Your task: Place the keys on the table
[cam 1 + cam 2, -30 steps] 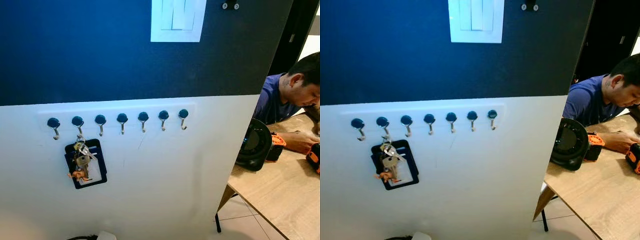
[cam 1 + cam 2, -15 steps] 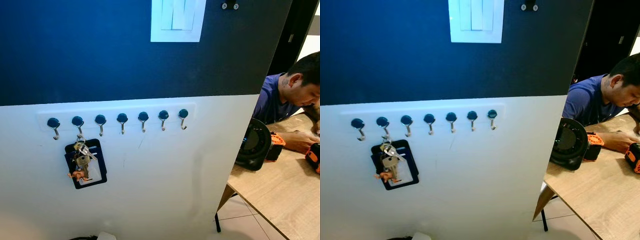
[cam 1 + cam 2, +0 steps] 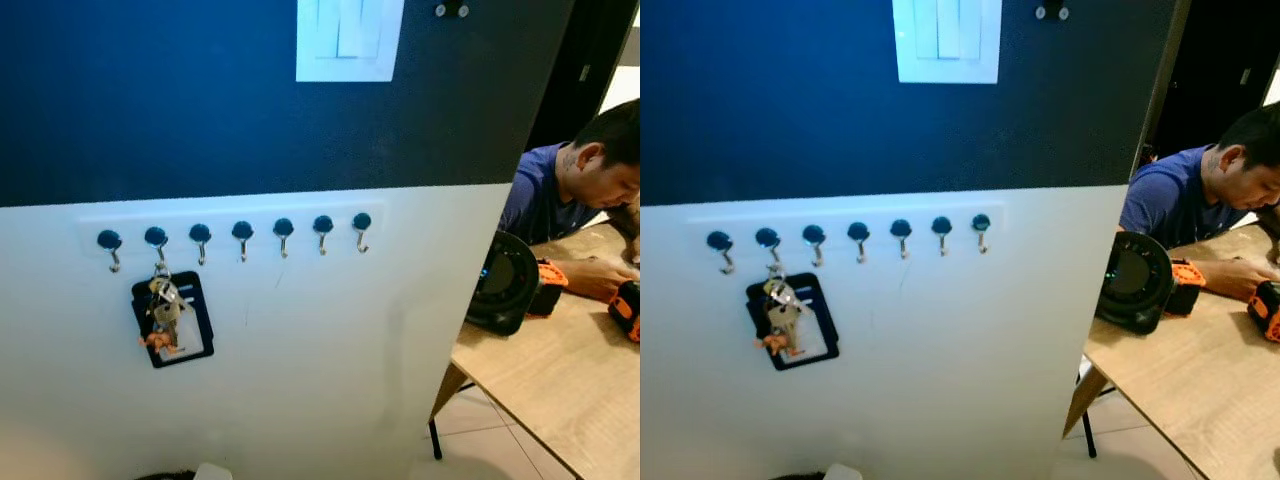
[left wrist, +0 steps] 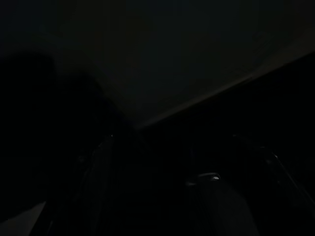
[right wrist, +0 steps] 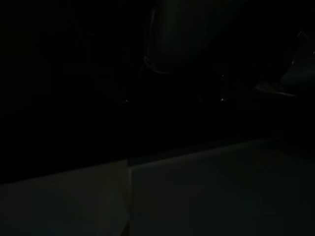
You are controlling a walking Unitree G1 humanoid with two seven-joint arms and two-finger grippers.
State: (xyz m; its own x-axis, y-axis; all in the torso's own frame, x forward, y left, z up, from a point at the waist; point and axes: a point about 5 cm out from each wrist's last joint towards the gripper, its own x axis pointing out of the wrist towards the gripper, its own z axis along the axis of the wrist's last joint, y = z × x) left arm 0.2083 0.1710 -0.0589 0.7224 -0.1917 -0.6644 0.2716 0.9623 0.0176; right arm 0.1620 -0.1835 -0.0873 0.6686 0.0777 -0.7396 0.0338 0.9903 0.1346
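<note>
Both wrist views are very dark, with only faint outlines, so whether either gripper's fingers are apart or together cannot be told.

Nearest the camera stands a wall [image 3: 300,350], white below and dark blue above. A white rail with 7 blue-capped hooks [image 3: 240,232] runs along the top edge of the white part. The keys [image 3: 163,315] hang from the 2nd hook from the left end of the rail, bunched with a small orange charm at the bottom, in front of a black card holder [image 3: 185,320] that lies flat against the wall. The other 6 hooks carry nothing. A white switch plate [image 3: 350,40] sits on the dark blue part above.

Past the wall's right edge is a light wooden table [image 3: 560,390]. A round black device [image 3: 505,285] stands at the table's near left edge, with an orange and black tool [image 3: 548,285] just beside it and another orange item [image 3: 628,310] further right. At the far side a person in a blue shirt [image 3: 545,200] sits bent over the table, one hand [image 3: 600,280] resting on it.
</note>
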